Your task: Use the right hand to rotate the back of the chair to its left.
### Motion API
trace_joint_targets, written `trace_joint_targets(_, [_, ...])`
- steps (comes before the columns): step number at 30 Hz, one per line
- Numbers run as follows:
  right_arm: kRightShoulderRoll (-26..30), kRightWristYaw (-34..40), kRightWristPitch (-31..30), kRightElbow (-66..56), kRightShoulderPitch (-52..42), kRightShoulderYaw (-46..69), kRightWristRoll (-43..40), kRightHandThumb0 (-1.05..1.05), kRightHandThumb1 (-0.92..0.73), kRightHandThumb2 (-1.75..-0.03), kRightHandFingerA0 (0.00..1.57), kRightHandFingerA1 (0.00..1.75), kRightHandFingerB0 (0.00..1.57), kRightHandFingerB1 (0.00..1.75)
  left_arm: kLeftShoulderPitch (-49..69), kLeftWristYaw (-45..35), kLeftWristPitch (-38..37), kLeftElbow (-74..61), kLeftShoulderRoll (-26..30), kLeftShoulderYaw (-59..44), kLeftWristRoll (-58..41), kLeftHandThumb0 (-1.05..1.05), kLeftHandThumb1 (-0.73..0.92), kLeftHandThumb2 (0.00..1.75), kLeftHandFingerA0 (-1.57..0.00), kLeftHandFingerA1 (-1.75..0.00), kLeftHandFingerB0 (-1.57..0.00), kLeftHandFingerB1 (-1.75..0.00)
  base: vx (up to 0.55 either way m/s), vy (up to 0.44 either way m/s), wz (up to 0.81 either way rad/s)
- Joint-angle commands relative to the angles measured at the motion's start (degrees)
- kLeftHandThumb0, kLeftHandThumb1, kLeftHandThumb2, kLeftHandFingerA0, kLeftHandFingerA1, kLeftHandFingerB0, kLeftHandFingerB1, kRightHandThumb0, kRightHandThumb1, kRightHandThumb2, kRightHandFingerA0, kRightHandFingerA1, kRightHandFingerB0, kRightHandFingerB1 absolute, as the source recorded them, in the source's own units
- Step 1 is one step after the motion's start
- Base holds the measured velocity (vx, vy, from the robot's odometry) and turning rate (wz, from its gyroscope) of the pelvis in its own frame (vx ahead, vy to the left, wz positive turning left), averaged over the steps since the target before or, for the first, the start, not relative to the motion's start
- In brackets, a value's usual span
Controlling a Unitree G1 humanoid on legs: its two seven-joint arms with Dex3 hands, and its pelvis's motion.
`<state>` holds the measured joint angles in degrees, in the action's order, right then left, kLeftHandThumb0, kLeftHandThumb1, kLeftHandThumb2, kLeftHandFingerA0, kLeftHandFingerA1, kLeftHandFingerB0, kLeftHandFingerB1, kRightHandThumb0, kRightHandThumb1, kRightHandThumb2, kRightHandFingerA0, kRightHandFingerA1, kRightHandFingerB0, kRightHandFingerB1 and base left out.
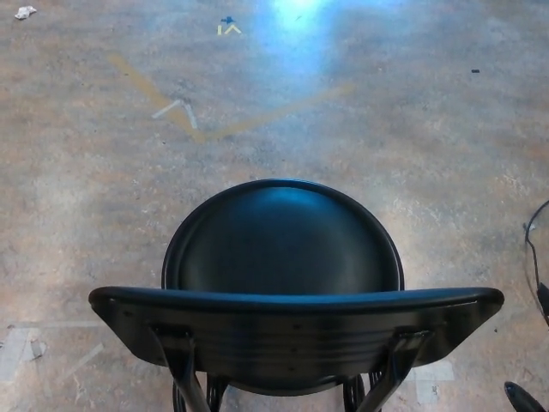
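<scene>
A black chair stands right below me, seen from behind and above. Its curved backrest (296, 330) spans the lower part of the head view, and the round seat (283, 240) lies beyond it. A black tip of my right hand (522, 397) pokes in at the bottom right corner, below and to the right of the backrest's right end, apart from it. Too little of that hand shows to tell how it is set. My left hand is out of the picture.
Worn concrete floor surrounds the chair, with yellowish tape lines (184, 120) and small tape marks (227, 28) ahead. A black cable (532, 257) loops at the right edge. Pale tape scraps (21, 352) lie at the lower left.
</scene>
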<state>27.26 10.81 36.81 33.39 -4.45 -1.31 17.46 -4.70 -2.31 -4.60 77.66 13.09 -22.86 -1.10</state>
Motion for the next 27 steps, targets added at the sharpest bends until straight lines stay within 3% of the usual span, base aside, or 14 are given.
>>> trace_joint_targets(1, [1.59,-1.62,-1.49,-5.64,-1.62,-0.86,3.09,-1.03,-0.6,-1.02,0.0,0.0,0.0,0.0,-0.02,0.1,-0.56,0.37,0.63,0.33,0.19,-0.58,0.82,0.64,-0.49,-0.48,-0.37,-0.38,0.0,0.0,0.0])
trace_joint_targets(6, [2.23,-2.02,-2.93,-7.83,-2.22,-1.27,4.41,-0.98,-0.59,-0.99,0.0,0.0,0.0,0.0,0.22,0.39,-0.52,0.44,0.51,0.38,0.21,-0.59,0.81,0.64,-0.51,-0.46,-0.38,-0.37,0.0,0.0,0.0])
trace_joint_targets(7, [2.44,-1.51,-2.48,-7.87,-1.82,-1.6,5.53,-1.05,-0.79,-0.63,0.0,0.0,0.0,0.0,0.18,0.5,-0.42,0.4,0.54,0.36,0.13,-0.58,0.81,0.64,-0.52,-0.47,-0.4,-0.37,0.0,0.0,0.0])
trace_joint_targets(11, [2.58,-1.89,-1.17,-8.31,-0.87,-2.27,6.02,-1.05,-0.77,-0.64,0.0,0.0,0.0,0.0,0.26,0.88,-0.26,0.4,0.47,-0.23,-0.39,-0.57,0.8,0.64,-0.52,-0.47,-0.4,-0.38,0.0,0.0,0.0])
trace_joint_targets(12, [2.62,-2.18,-0.86,-8.4,-0.43,-2.5,5.99,-1.0,-0.59,-0.98,0.0,0.0,0.0,0.0,0.15,0.33,0.05,0.43,0.6,-0.12,-0.24,-0.59,0.81,0.64,-0.49,-0.48,-0.38,-0.37,0.0,0.0,0.0])
trace_joint_targets(13, [2.56,-2.61,-1.14,-8.94,-0.2,-2.7,5.92,-1.0,-0.59,-0.99,0.0,0.0,0.0,0.0,0.13,0.21,0.1,0.45,0.61,-0.22,-0.27,-0.58,0.8,0.64,-0.52,-0.48,-0.39,-0.38,0.0,0.0,0.0])
trace_joint_targets(14, [2.47,-3.0,-1.65,-9.57,-0.16,-2.84,5.83,-1.0,-0.59,-0.99,0.0,0.0,0.0,0.0,0.17,0.36,0.0,0.46,0.55,-0.41,-0.4,-0.58,0.8,0.64,-0.52,-0.48,-0.39,-0.38,0.0,0.0,0.0])
trace_joint_targets(15, [2.32,-3.18,-2.04,-10.41,-0.18,-3.06,5.95,-1.05,-0.77,-0.64,0.0,0.0,0.0,0.0,0.12,0.55,0.06,0.46,0.5,-0.47,-0.38,-0.61,0.64,0.97,-0.47,-0.6,-0.34,-0.52,0.0,0.0,0.0])
trace_joint_targets(16, [2.11,-3.37,-2.1,-10.91,-0.13,-3.32,5.96,-1.05,-0.6,-1.03,0.0,0.0,0.0,0.0,0.12,0.31,0.08,0.44,0.49,-0.5,-0.42,-0.57,0.81,0.64,-0.52,-0.5,-0.38,-0.38,0.0,0.0,0.0])
trace_joint_targets(18, [1.56,-3.49,-2.64,-11.96,0.01,-3.97,6.53,-1.05,-0.6,-1.03,0.0,0.0,0.0,0.0,0.17,0.02,0.04,0.44,0.51,-0.31,-0.2,-0.57,0.82,0.64,-0.53,-0.49,-0.38,-0.38,0.0,0.0,0.0])
trace_joint_targets(19, [1.47,-3.25,-3.32,-12.62,0.15,-4.32,7.48,-1.05,-0.78,-0.64,0.0,0.0,0.0,0.0,0.08,0.08,0.06,0.46,0.57,-0.12,0.04,-0.58,0.83,0.64,-0.52,-0.48,-0.36,-0.37,0.0,0.0,0.0])
trace_joint_targets(20, [1.47,-3.11,-3.64,-12.95,0.23,-4.48,8.01,-1.05,-0.78,-0.64,0.0,0.0,0.0,0.0,0.01,0.09,0.1,0.46,0.61,-0.05,0.12,-0.58,0.83,0.64,-0.52,-0.48,-0.36,-0.37,0.0,0.0,0.0])
trace_joint_targets(21, [1.09,-2.59,-4.62,-13.85,0.6,-5.37,9.95,-1.0,-0.61,-1.02,0.0,0.0,0.0,0.0,0.0,-0.02,0.01,0.46,0.63,-0.11,0.05,-0.58,0.82,0.64,-0.5,-0.47,-0.36,-0.37,0.0,0.0,0.0])
trace_joint_targets(27, [-1.1,-3.11,-6.08,-14.3,1.64,-8.25,10.92,-0.98,-0.61,-1.01,0.0,0.0,0.0,0.0,-0.2,-0.04,-0.13,0.35,0.53,-0.56,-0.56,-0.58,0.81,0.64,-0.52,-0.48,-0.36,-0.37,0.0,0.0,0.0])
